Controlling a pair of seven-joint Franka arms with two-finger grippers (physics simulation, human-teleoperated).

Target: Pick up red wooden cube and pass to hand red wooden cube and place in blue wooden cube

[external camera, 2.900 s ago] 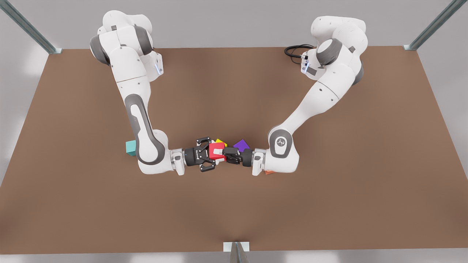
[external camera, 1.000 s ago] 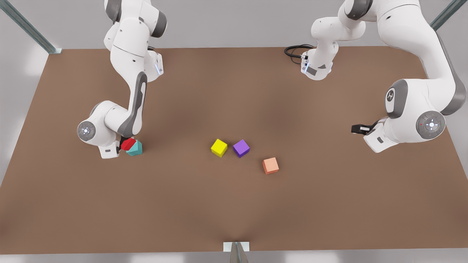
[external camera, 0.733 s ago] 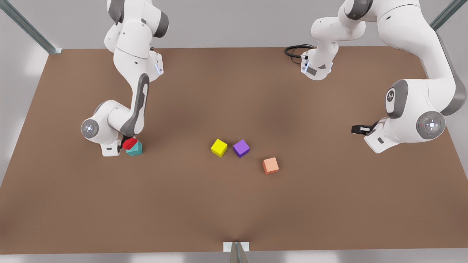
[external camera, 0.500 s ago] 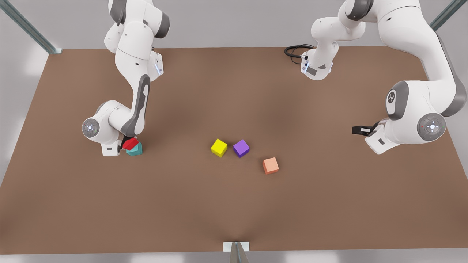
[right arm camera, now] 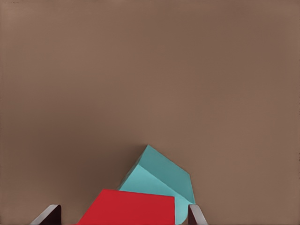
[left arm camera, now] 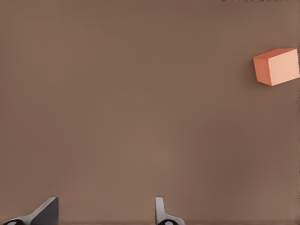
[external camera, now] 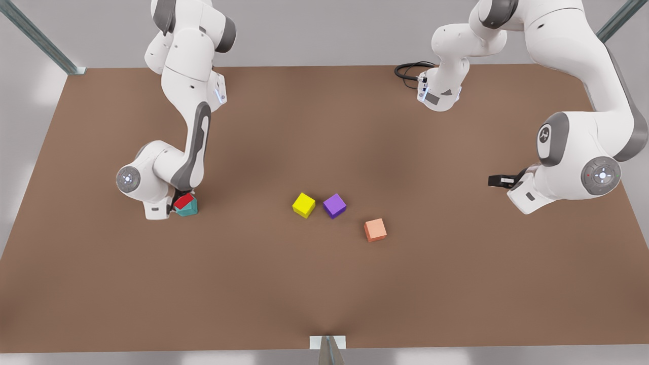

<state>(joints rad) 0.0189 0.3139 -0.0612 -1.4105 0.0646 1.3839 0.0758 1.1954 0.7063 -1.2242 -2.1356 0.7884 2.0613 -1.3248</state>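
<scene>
The red wooden cube [external camera: 183,201] lies tilted against the top of the teal blue wooden cube [external camera: 188,208] at the front view's left. In the right wrist view the red cube [right arm camera: 131,208] sits between the fingers, with the teal cube [right arm camera: 159,173] just beyond it. My right gripper [right arm camera: 124,213] is open, a small gap showing on each side of the red cube. In the front view it is tucked under its wrist [external camera: 177,204]. My left gripper [external camera: 499,179] waits at the front view's right, open and empty [left arm camera: 107,211].
A yellow cube [external camera: 303,205] and a purple cube [external camera: 334,206] sit side by side mid-table. A pale orange cube [external camera: 375,229] lies to their right, and appears in the left wrist view [left arm camera: 276,66]. A black cable [external camera: 408,70] lies at the back.
The arm at the front view's left has shifted slightly right and lower, bringing the red cube down onto the teal cube. The other arm has barely moved.
</scene>
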